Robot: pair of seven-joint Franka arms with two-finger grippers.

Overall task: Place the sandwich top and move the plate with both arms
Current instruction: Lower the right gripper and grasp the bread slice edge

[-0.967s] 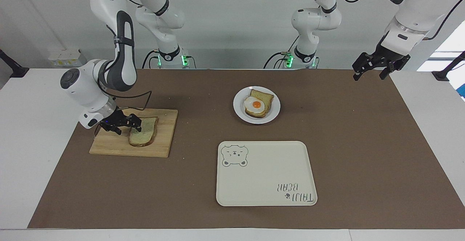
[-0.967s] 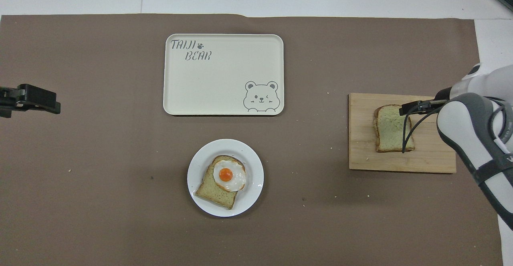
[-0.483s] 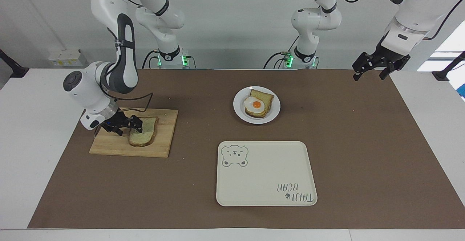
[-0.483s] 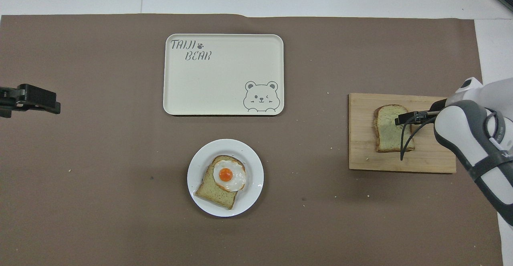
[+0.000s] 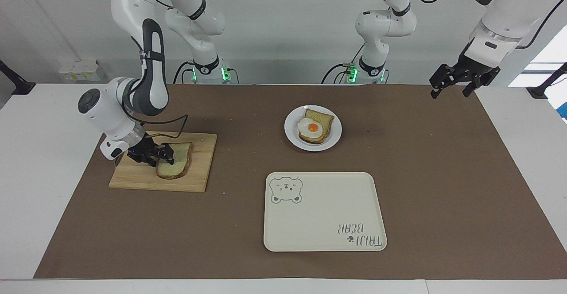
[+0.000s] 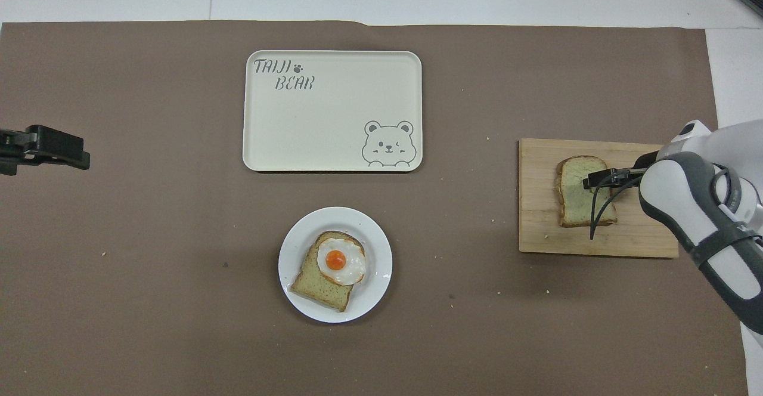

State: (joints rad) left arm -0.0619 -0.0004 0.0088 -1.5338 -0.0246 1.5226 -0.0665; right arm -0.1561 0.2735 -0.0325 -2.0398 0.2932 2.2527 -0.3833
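Observation:
The sandwich top [image 5: 176, 161], a plain bread slice, lies on a wooden cutting board [image 5: 199, 170] toward the right arm's end of the table; it also shows in the overhead view [image 6: 575, 196]. My right gripper [image 5: 165, 153] is low at the edge of that slice, its tip over the crumb [image 6: 590, 180]. The white plate [image 5: 334, 138] sits mid-table near the robots and bears a bread slice with a fried egg [image 5: 312, 127]. My left gripper [image 5: 450, 93] is open and empty, raised over the left arm's end of the table, where that arm waits; it also shows in the overhead view [image 6: 74, 156].
A cream rectangular tray with a bear drawing [image 5: 325, 212] lies farther from the robots than the plate. A brown mat [image 5: 443, 174] covers the table. Small crumbs are scattered on it.
My right gripper has come down a little at the plain slice's edge and has begun to close. The slice, plate and left arm have stayed put.

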